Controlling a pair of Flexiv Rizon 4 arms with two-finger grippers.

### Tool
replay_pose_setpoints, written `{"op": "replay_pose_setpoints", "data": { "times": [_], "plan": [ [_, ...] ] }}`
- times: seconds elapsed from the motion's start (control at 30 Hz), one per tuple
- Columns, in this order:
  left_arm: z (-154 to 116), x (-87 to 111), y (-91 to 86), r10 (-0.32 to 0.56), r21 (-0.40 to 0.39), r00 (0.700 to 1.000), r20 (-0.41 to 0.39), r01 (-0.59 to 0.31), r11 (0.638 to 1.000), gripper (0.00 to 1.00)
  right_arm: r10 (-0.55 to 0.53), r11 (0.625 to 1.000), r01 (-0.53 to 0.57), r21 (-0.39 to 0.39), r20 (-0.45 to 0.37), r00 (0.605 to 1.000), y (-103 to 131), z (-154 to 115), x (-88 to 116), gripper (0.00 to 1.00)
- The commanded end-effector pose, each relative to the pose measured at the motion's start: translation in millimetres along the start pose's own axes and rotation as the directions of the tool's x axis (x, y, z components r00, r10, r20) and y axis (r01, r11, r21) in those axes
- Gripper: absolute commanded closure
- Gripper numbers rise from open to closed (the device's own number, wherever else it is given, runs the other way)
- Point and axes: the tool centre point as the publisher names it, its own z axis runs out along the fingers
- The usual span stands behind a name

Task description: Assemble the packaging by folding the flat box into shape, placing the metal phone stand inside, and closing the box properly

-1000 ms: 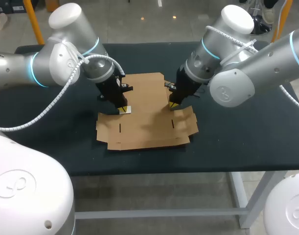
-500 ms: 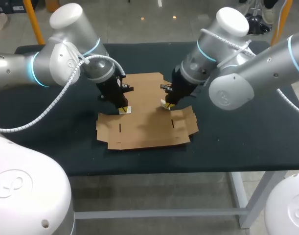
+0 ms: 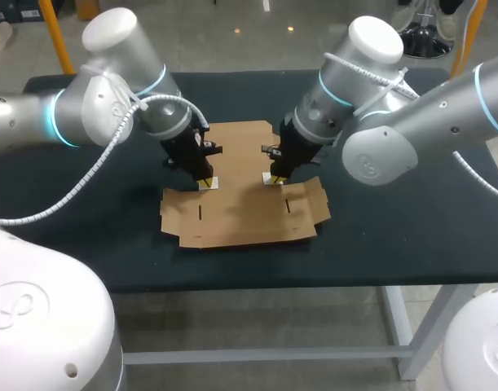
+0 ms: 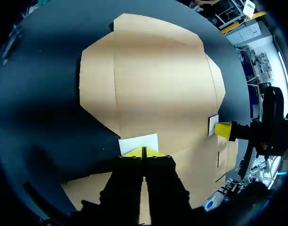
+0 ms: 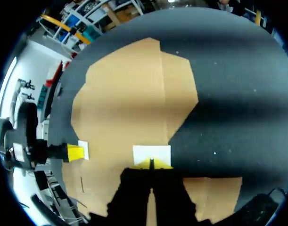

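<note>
Looking down, I see the flat box (image 3: 240, 213) lying unfolded near the middle of the dark worktop (image 3: 395, 236). My left jaws are pressed together, tips down at a white patch (image 4: 139, 142) on the cardboard's left edge; my right jaws are likewise together, tips at a second white patch (image 5: 152, 153) on the opposite edge.

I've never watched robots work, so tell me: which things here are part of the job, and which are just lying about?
Part of the job: flat cardboard box, left gripper, right gripper (both shut, tips down at it). Phone stand not in view.
Just there: table. White patch at each gripper's tips is part of the box: a small flap, folded in.
</note>
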Motion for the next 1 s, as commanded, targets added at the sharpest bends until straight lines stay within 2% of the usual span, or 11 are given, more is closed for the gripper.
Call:
{"op": "replay_pose_setpoints", "data": {
  "times": [0.03,0.2,0.33,0.63,1.0],
  "plan": [
    [13,-3.5,5.9,0.006,0.019,1.000,0.014,-0.007,1.000,1.00,0.002,1.000,-0.002,0.025,0.007,1.000,2,11,-1,1.00],
    [14,-4.4,8.4,0.010,0.033,1.000,0.021,-0.011,0.999,1.00,0.005,0.999,-0.005,0.036,0.000,1.000,2,12,-4,1.00],
    [5,-4.3,9.5,0.017,0.058,1.000,0.010,-0.017,0.998,1.00,-0.004,1.000,0.005,0.025,-0.035,0.999,3,1,-6,1.00],
    [-32,-4.6,5.8,0.019,0.116,0.999,-0.043,-0.014,0.993,1.00,0.002,1.000,-0.002,-0.002,-0.096,0.995,13,-36,-20,1.00],
    [-71,-12.9,11.4,-0.016,0.124,0.995,-0.095,0.028,0.992,1.00,0.029,0.999,-0.023,0.036,-0.176,0.984,14,-70,-42,1.00]
  ]
}}
